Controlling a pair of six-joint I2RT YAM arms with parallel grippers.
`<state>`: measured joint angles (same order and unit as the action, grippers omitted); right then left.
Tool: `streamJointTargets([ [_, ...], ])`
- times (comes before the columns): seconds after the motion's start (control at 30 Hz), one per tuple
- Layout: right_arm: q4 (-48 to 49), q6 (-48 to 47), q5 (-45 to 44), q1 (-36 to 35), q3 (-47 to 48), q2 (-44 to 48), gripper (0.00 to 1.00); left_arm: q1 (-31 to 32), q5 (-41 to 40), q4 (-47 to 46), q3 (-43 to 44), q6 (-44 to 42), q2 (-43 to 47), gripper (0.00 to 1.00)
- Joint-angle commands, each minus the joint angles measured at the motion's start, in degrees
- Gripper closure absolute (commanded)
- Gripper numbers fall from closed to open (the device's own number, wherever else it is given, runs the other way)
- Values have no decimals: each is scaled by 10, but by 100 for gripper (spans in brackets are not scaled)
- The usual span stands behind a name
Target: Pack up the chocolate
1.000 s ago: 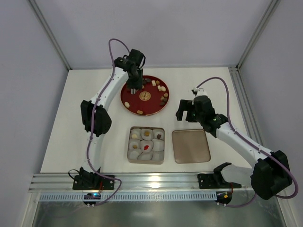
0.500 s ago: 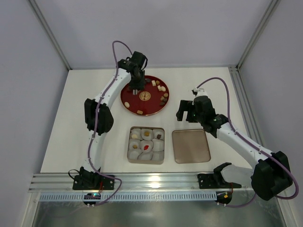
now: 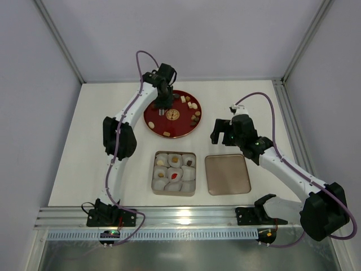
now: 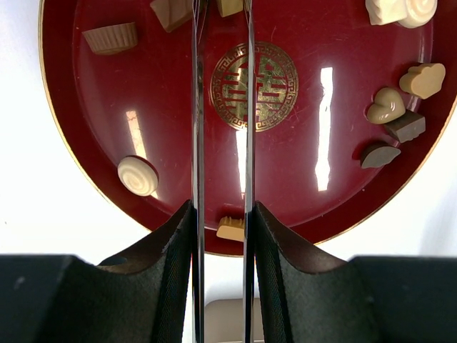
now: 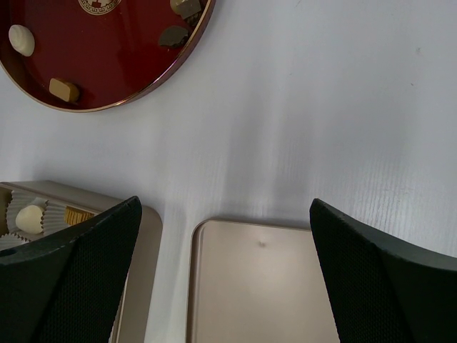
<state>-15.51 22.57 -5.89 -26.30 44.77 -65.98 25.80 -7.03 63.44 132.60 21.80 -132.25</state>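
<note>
The chocolate pieces [image 3: 193, 105] lie scattered on a round red plate [image 3: 151, 121]; the left wrist view shows them tan, cream and dark brown [image 4: 386, 106]. My left gripper [image 3: 162, 108] hangs over the plate's far left part. Its thin fingers [image 4: 198, 143] stand a narrow gap apart, with a tan piece [image 4: 230, 6] between them near the tips and a little room on its left side. A gold tin [image 3: 154, 189] with pale paper cups holds several pieces, one of them red [image 3: 175, 175]. My right gripper [image 3: 223, 132] is wide open and empty over bare table.
The tin's flat gold lid [image 3: 227, 174] lies to the right of the tin, and shows in the right wrist view [image 5: 264, 286] under my right gripper [image 5: 227, 236]. A gold emblem [image 4: 255, 86] marks the plate's centre. An aluminium rail [image 3: 186, 217] runs along the near edge.
My left gripper has shifted slightly right and farther over the plate. The right arm has hardly moved.
</note>
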Motion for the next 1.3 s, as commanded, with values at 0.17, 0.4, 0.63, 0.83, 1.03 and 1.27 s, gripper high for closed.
streamJointTargets([
  [0.17, 12, -11, -11, -3, 3, 11, 0, 1, -7, -18, 14, -13, -8, 64],
  [0.4, 8, -13, -15, -3, 5, 15, 0, 5, -7, -16, 16, -14, -7, 67],
  [0.63, 8, -13, -15, -3, 6, 16, 0, 8, -12, -7, 15, -11, 12, 71],
  [0.83, 8, -11, -16, -3, 6, 16, 0, 7, -11, 3, 22, -18, 35, 72],
  [1.03, 10, -9, -14, -3, 5, 15, 0, 8, -1, 23, 15, -22, 55, 74],
  [1.27, 15, -6, -15, -3, 4, 11, 0, 14, 8, 26, -15, -24, 88, 75],
])
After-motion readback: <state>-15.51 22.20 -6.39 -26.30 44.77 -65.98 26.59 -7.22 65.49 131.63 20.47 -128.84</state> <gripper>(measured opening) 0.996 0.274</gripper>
